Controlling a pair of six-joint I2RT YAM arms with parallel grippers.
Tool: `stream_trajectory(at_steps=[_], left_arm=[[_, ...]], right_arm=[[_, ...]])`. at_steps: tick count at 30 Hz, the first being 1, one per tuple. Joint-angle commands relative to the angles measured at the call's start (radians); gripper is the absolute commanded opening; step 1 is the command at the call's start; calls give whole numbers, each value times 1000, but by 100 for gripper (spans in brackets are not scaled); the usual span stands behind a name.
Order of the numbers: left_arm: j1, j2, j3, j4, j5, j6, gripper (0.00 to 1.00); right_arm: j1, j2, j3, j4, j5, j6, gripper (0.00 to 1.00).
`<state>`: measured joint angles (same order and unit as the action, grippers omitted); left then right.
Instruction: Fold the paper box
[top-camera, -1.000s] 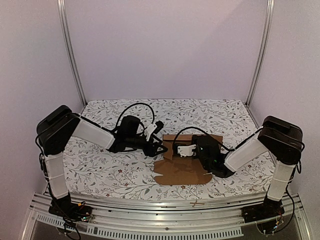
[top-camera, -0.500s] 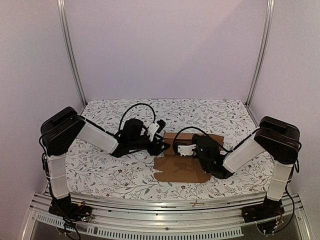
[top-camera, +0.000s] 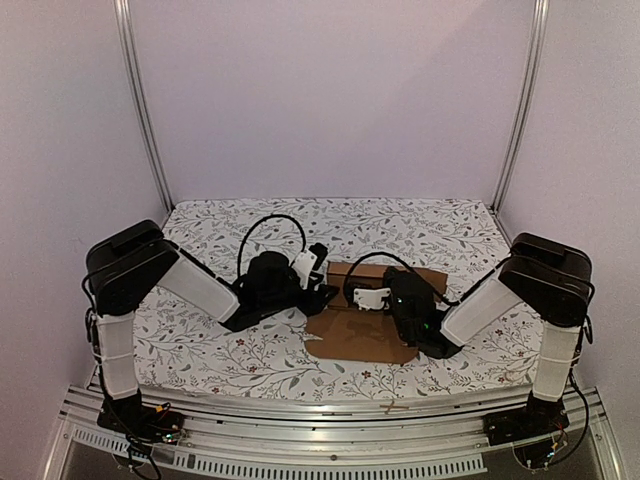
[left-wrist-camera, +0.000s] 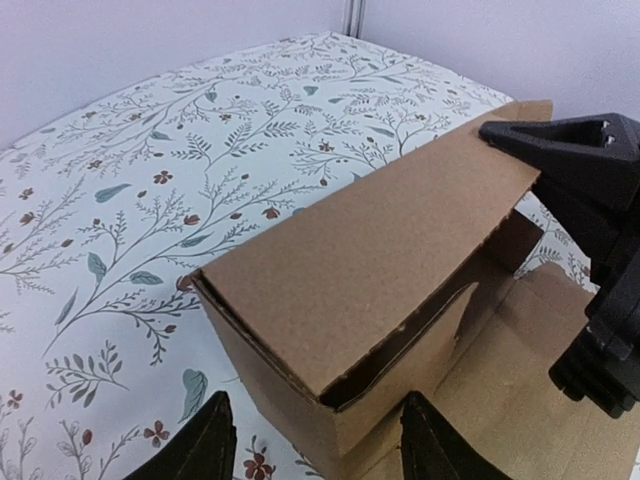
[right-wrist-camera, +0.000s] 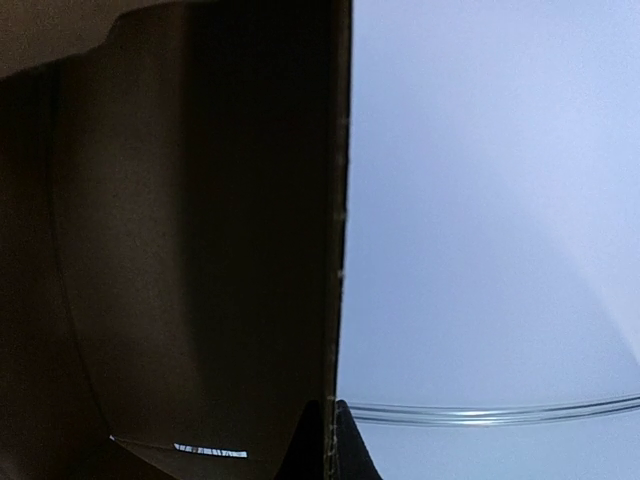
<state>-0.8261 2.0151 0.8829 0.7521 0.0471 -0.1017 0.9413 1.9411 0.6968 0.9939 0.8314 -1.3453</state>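
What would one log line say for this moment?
paper box: partly folded, one side raised | left gripper: open, at its end | right gripper: shut on raised edge

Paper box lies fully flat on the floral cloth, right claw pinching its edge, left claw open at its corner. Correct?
Not flat: the left wrist view shows the paper box partly folded, a panel raised off the floral cloth. The rest holds: right claw pinching its edge, left claw open at its corner.
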Motion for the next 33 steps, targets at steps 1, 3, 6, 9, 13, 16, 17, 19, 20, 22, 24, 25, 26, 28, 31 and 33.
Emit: stream_trajectory(at_steps=[1,3,6,9,13,16,17,19,20,22,24,25,26,28,31,33], left_arm=[[-17,69,-5,145,-83,-25,58],[-18,94,25,137,-84,-22,59],[-18,129,56,123,-97,-18,57],[-18,142,66,136,-104,-23,52],[-19,147,38,219,-129,-35,44],[-21,151,25,283,-139,-32,39],[-22,155,27,296,-140,-31,38],[-22,163,36,313,-143,-23,35],[-22,170,45,313,-146,-25,34],[-22,182,71,287,-153,-35,39],[-25,190,80,280,-154,-35,47],[-25,190,82,278,-164,-40,49],[-25,190,86,267,-171,-43,49],[-25,194,109,234,-173,-45,49],[-25,197,132,194,-177,-44,38],[-28,197,127,203,-186,-45,31]], right_arm=[[14,34,12,12,9,4,0],[14,40,15,9,10,6,0],[15,41,18,3,15,13,0],[15,27,20,-34,16,39,0],[15,10,31,-82,15,77,0],[14,12,36,-97,15,81,0],[14,12,39,-107,15,86,0],[15,9,44,-130,15,101,0],[15,8,47,-142,14,108,0],[14,3,55,-167,12,128,0],[14,-4,61,-191,10,142,0],[15,-7,64,-200,9,148,0],[14,-8,64,-209,6,156,0],[15,-13,66,-229,-3,165,0],[15,-20,71,-270,-12,187,0],[15,-22,74,-284,-11,198,0]])
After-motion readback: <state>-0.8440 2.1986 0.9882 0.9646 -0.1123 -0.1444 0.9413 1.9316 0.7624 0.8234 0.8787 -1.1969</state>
